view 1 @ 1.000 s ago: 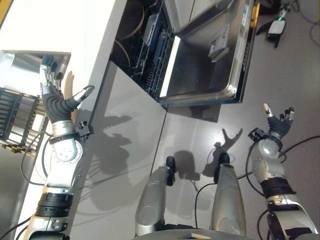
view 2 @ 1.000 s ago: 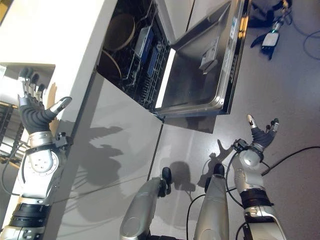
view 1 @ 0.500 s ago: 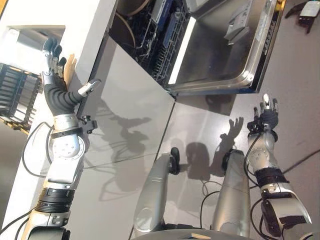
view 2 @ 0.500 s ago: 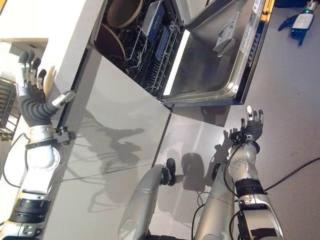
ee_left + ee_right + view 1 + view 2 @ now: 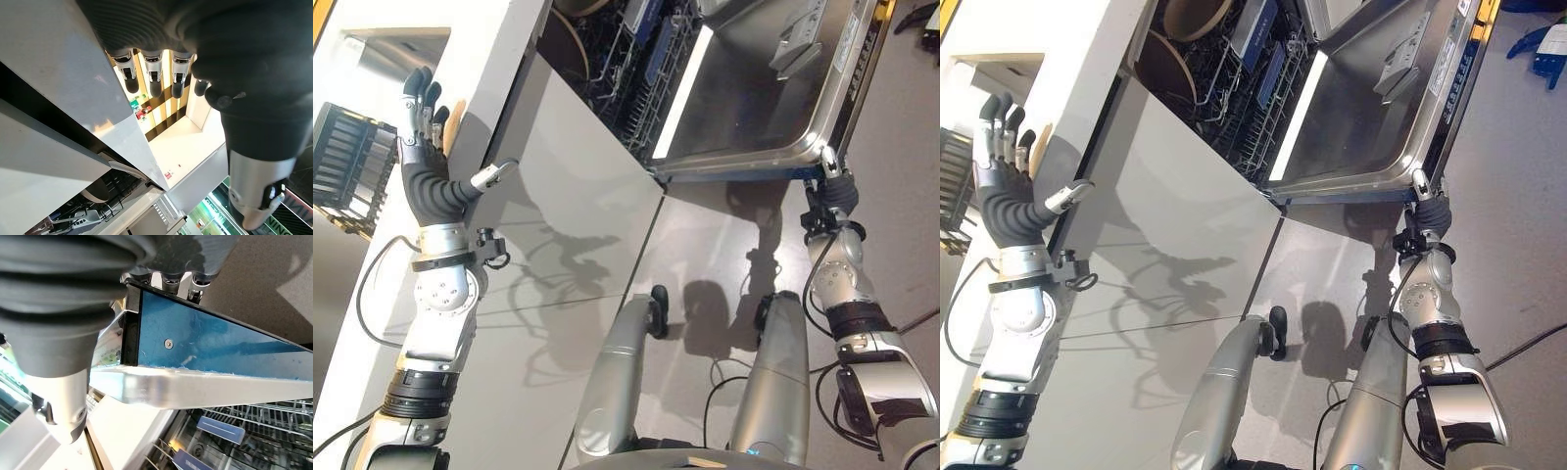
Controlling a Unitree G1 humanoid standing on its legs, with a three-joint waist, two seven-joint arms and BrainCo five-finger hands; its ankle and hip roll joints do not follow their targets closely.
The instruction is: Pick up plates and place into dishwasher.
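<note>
A white countertop [image 5: 480, 59] runs along the robot's left side, with a grey cabinet front [image 5: 578, 196] dropping below it and, beyond that, the open dishwasher [image 5: 1263, 88]. Its steel door [image 5: 754, 98] is folded down toward the grey floor [image 5: 901, 196], and the wire rack [image 5: 1244, 98] inside shows behind it. A round brown plate [image 5: 1163, 69] already stands on edge in the rack at the end nearest the countertop, well apart from both hands; a second one [image 5: 1197, 15] sits just beyond the first. On the countertop's far left a dark slatted drying rack [image 5: 352, 166] stands, near the left hand [image 5: 426, 166] but not touching it. That hand is raised over the counter edge with its fingers [image 5: 416, 93] straight and spread, the thumb held out to the side, and nothing in it; a pale flat thing [image 5: 453, 117] shows just behind the fingers, too hidden to name. The right hand [image 5: 834, 186] is at the near corner of the lowered door, its fingers against the door's edge; in the right wrist view the fingers [image 5: 195, 281] show past the far edge of the door's blue side, and whether they are curled round the edge cannot be told.
</note>
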